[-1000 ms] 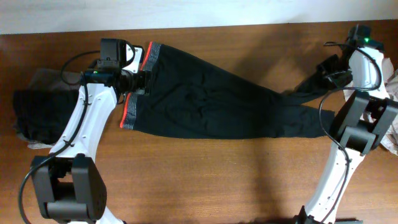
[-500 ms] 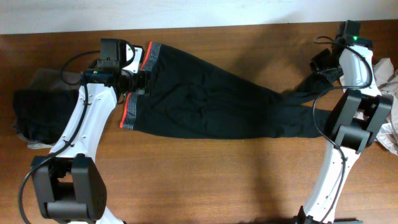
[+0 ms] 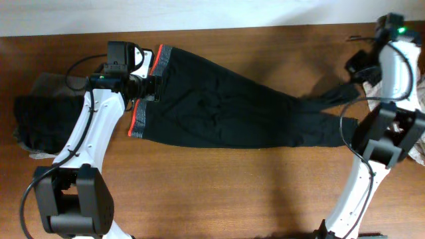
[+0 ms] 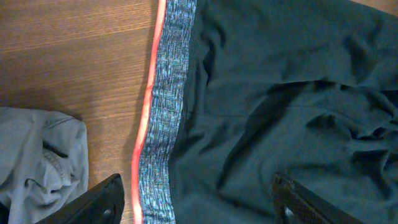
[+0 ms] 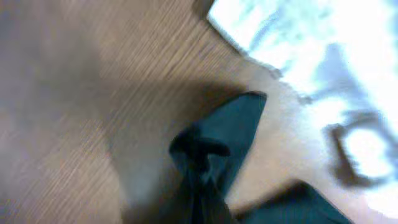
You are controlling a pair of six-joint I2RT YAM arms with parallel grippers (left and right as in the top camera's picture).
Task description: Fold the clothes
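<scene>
The left arm (image 3: 93,143) rises from its near-left base and bends at the elbow, wrist turned to the right. The left gripper (image 3: 151,87) faces down, its fingers (image 4: 102,200) spread wide. At the far right, the right arm (image 3: 388,86) reaches away from me. The right gripper (image 3: 356,66) is raised and clamped on the leggings (image 3: 219,113); its wrist view is blurred.

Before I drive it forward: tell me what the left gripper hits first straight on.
Likely the black leggings, just inside their grey waistband; the open left gripper hangs over them, depth unclear.
</scene>
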